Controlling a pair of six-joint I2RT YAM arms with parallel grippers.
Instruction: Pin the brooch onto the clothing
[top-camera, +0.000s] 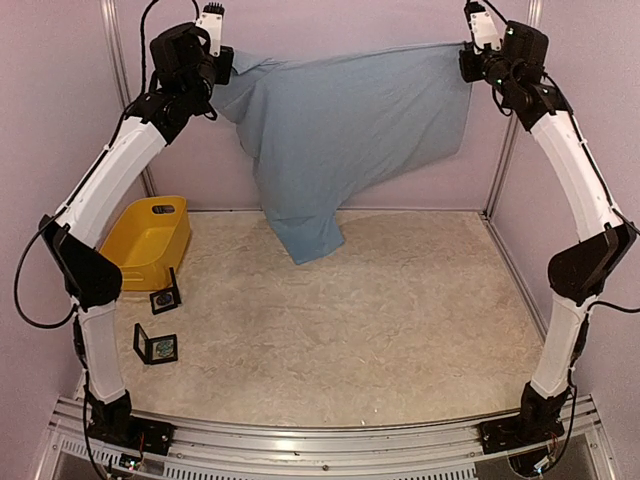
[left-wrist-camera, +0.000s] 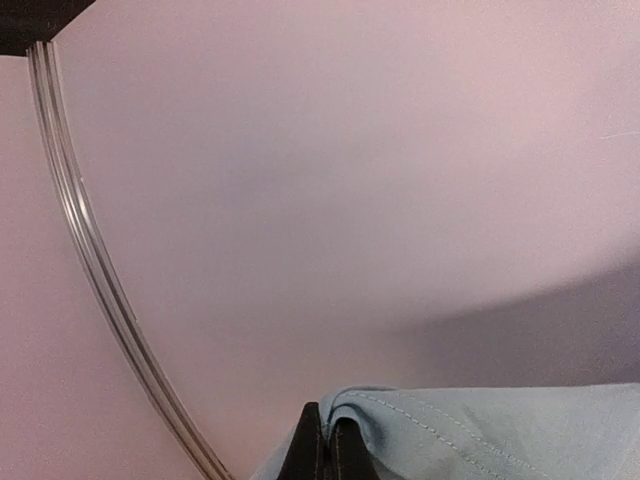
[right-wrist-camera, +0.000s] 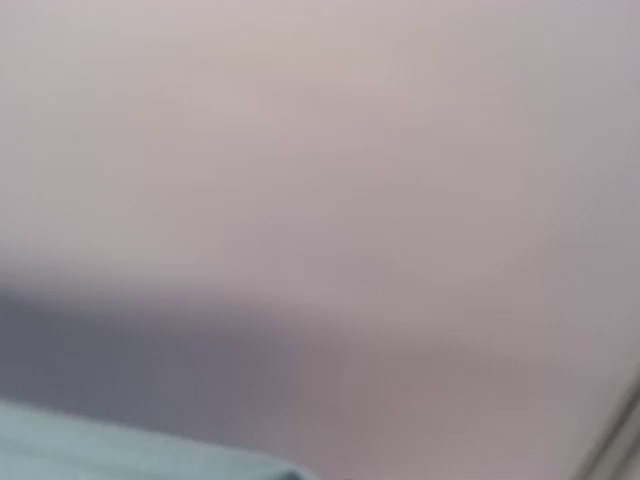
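L fingers (left-wrist-camera: 310, 455) & R fingers (top-camera: 468, 65) each clamped on T-shirt (top-camera: 350, 130) top edge. Shirt hangs stretched betw. them, prob. to spread it out before pinning.

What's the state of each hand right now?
Left hand: closed, gripping the T-shirt by its upper edge.
Right hand: closed, holding the T-shirt's other upper corner.

T-shirt (top-camera: 340, 130) draped across the back, yellow bin (top-camera: 150, 240) and small cases (top-camera: 157, 345) at left, mat (top-camera: 380, 320) open centre and right
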